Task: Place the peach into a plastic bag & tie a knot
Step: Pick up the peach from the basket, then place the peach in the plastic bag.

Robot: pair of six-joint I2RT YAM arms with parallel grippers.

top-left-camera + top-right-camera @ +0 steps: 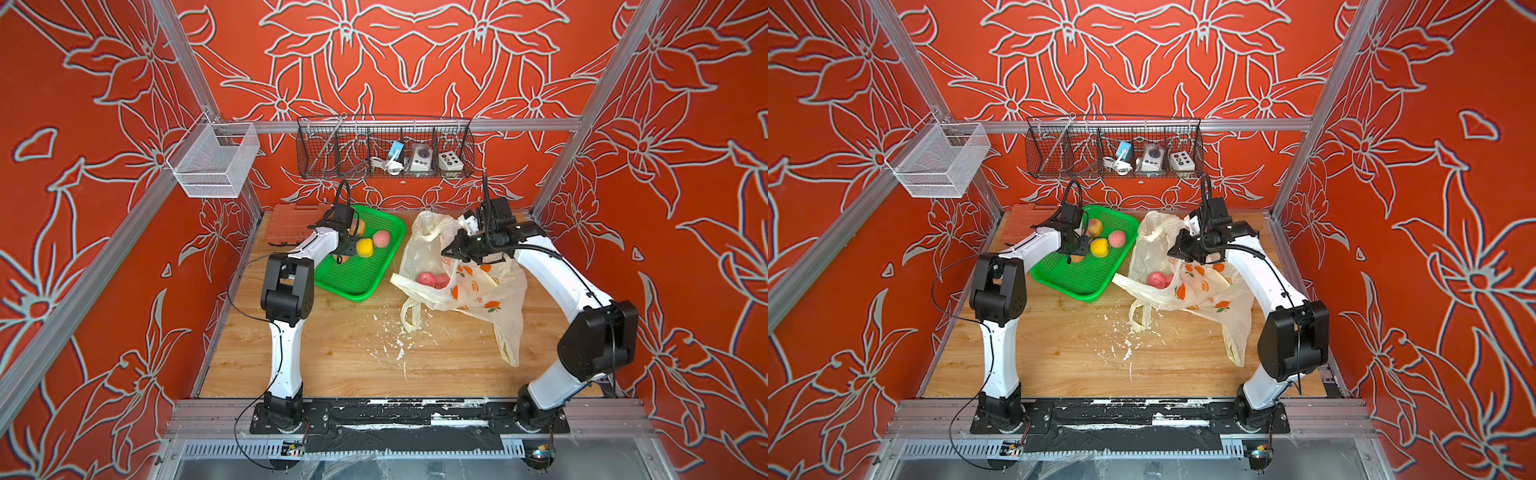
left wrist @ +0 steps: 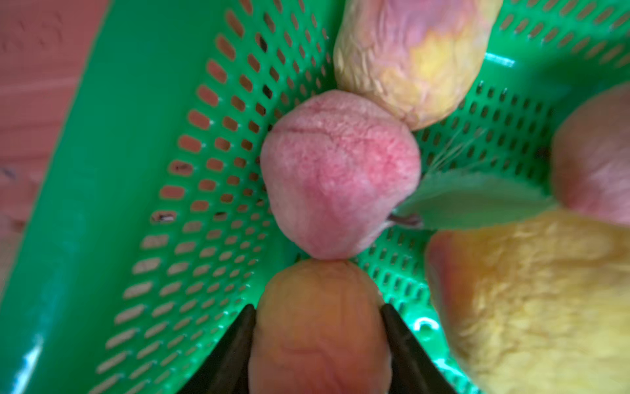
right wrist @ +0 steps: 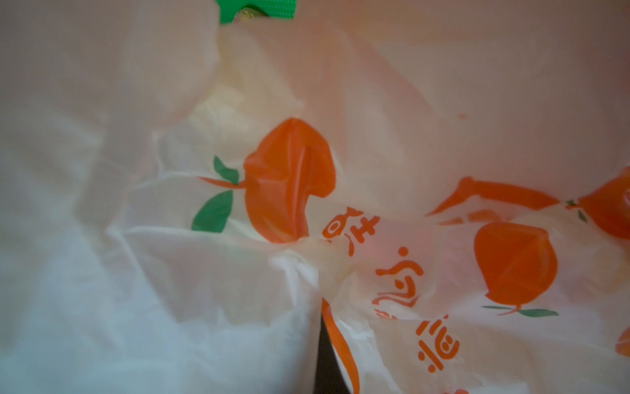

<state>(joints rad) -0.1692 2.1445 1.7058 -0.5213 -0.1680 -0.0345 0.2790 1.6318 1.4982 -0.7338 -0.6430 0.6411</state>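
- table (image 1: 332, 353): wood top, under both my pincers.
- plastic bag (image 1: 490, 299): R pincer (image 1: 451, 250) clamped tight on its rim, holding the mouth up; the rest sags below the pincer onto the table.
- green tray (image 1: 357, 278): directly under L pincer (image 2: 317, 308).
- orange peach (image 2: 317, 348): between my L fingers, both pressed vs. its sides, low in the tray.
- pink peach (image 2: 341, 170): just ahead of L fingertips, touching the orange peach.
- pink fruit (image 1: 426, 278): inside the bag, below R pincer, seen thru the plastic.
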